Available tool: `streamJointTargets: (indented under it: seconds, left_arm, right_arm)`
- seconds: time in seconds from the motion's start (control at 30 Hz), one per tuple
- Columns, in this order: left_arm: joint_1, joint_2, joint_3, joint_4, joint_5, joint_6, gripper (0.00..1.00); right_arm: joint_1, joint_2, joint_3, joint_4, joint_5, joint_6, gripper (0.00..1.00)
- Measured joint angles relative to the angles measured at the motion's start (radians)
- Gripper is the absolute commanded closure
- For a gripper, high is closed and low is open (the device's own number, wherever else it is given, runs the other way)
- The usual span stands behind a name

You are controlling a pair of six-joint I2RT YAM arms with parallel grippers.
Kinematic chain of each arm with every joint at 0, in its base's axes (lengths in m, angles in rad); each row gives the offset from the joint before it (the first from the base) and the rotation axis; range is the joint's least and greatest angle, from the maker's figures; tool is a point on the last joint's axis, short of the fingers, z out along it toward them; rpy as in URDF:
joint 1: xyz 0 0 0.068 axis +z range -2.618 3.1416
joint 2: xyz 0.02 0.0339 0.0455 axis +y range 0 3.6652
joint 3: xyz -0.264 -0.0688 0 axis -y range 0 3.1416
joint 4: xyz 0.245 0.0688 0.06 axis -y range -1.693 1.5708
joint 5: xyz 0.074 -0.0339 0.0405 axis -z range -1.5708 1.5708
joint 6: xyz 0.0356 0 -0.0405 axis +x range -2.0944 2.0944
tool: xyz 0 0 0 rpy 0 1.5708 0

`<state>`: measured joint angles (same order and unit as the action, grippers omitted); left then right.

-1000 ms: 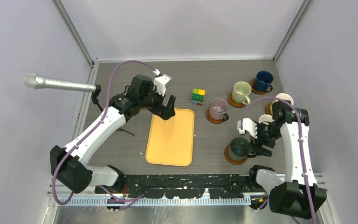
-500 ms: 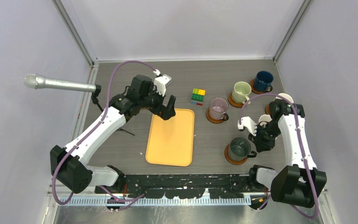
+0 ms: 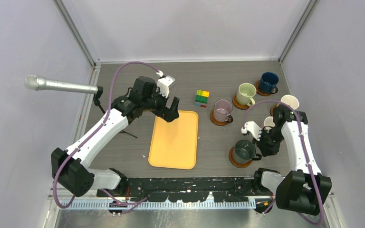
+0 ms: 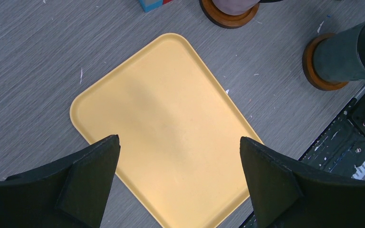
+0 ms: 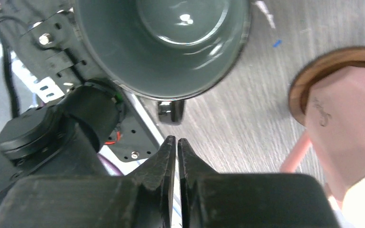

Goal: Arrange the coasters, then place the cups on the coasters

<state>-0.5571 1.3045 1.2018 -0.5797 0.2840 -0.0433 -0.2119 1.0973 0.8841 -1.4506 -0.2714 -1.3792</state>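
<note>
The dark green cup [image 3: 244, 151] stands on a brown coaster [image 3: 237, 163] near the front edge. My right gripper [image 3: 267, 146] is shut and empty just right of it. In the right wrist view its closed tips [image 5: 176, 140] sit below the cup's handle [image 5: 171, 112], apart from it. The pink-cream cup [image 5: 347, 123] rests on a coaster [image 5: 330, 61], half hidden by the right arm in the top view. The mauve cup [image 3: 223, 110], light green cup [image 3: 245, 93] and navy cup [image 3: 269, 81] each stand on a coaster. The pale yellow cup [image 3: 290, 101] stands at the far right. My left gripper [image 4: 178, 140] hangs open over the tray.
A yellow-orange tray [image 3: 174, 139] lies in the middle with nothing on it. A multicoloured cube [image 3: 201, 98] sits behind it. A microphone [image 3: 59, 85] pokes in from the left wall. A black rail [image 3: 190, 183] runs along the near edge.
My right gripper has closed from open and moved down a little beside the dark green cup, which stays on its coaster. The left arm has not moved.
</note>
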Motion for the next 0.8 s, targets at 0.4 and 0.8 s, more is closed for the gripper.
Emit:
streamJointTargets:
  seconds: [0.4,0.8]
  left_arm:
    - [0.000,0.001,0.000,0.000,0.000,0.000,0.00]
    - [0.000,0.001,0.000,0.000,0.000,0.000,0.00]
  right_arm:
    - [0.000,0.005,-0.049,0.154,0.031,0.080,0.92]
    - [0.014,-0.044,-0.105,0.129,0.016,0.097,0.91]
